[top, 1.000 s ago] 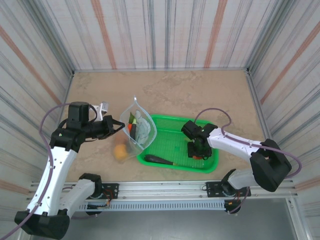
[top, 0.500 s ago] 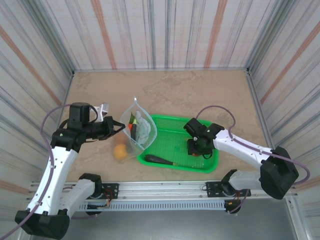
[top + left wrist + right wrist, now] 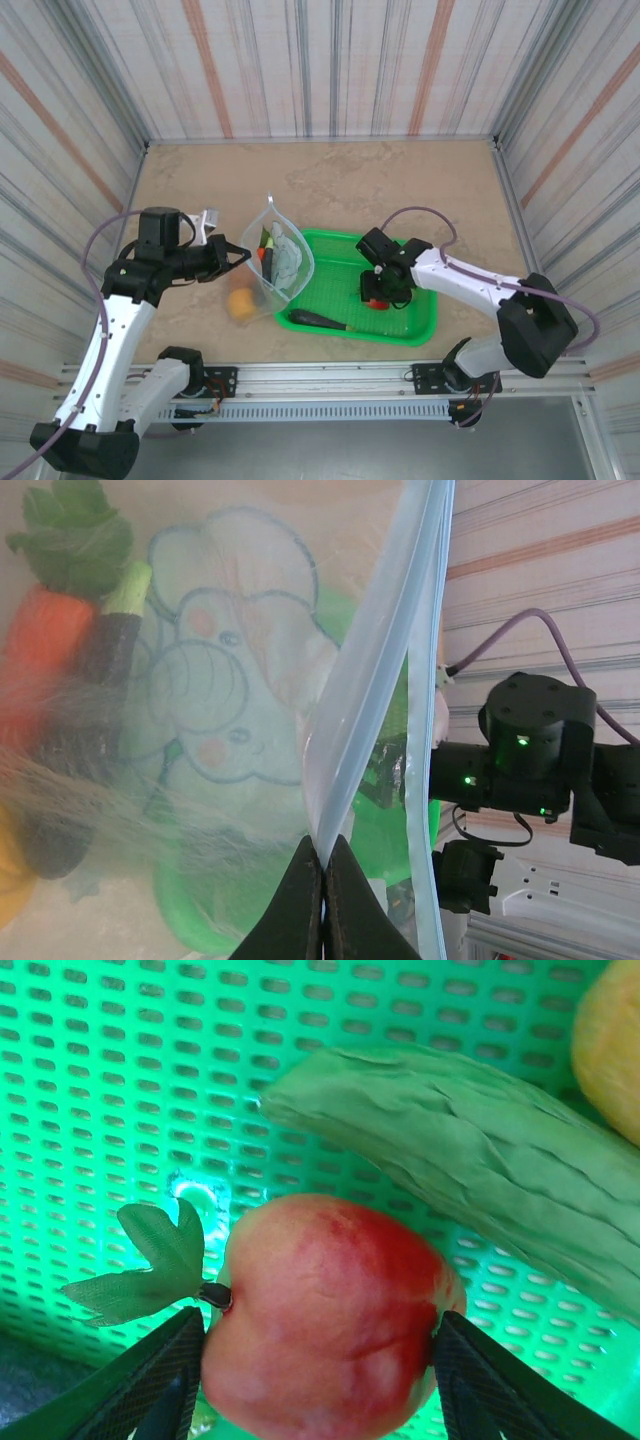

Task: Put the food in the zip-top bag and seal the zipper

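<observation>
My left gripper (image 3: 236,256) (image 3: 323,852) is shut on the pale blue-green zipper (image 3: 375,690) strip of the clear zip-top bag (image 3: 282,256), and the mouth stands up and open. Through the bag's wall I see a red carrot (image 3: 45,650) and a dark vegetable (image 3: 95,710) with a green end. My right gripper (image 3: 377,296) (image 3: 320,1350) is low in the green basket (image 3: 425,330), with both fingers pressed against the sides of a red apple (image 3: 330,1310) (image 3: 375,303). A green cucumber (image 3: 470,1165) and an orange fruit (image 3: 612,1045) lie just beyond the apple.
A second orange fruit (image 3: 240,303) rests inside the bag, at its bottom. A dark eggplant (image 3: 318,320) lies along the basket's near edge. Striped walls enclose the table on three sides.
My right gripper has shifted left across the basket floor and turned, with the apple between its fingers. The left arm and the bag have stayed still.
</observation>
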